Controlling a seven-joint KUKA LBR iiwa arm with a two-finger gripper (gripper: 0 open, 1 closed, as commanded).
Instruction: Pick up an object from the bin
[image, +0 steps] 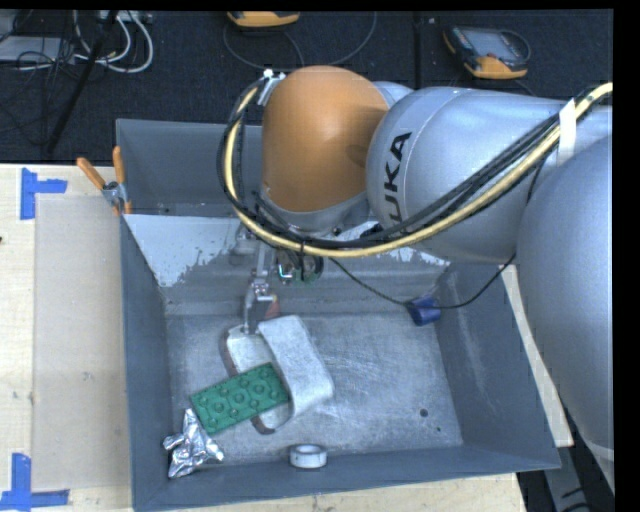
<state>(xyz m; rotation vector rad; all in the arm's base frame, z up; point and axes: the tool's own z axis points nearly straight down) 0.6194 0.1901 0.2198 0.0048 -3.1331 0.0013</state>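
Several small things lie on the scuffed grey floor of the metal bin (400, 380), which stands on a light wooden table, with dark ground strewn with cables (120, 40) behind. The arm (470, 170) reaches in from the right, its orange wrist cover (315, 135) above the bin's back wall. The gripper (256, 305) points down at the far end of a white folded pad (298, 365) lying left of the bin's middle. Whether it is spread or pressed together cannot be told. A green studded brick plate (238, 398) lies against the pad's near side. Crumpled silver foil (192, 447) and a white ring (308, 457) sit by the front wall, and a small blue piece (423, 312) hangs on the arm's cable at the right. The arm reads "KUKA".
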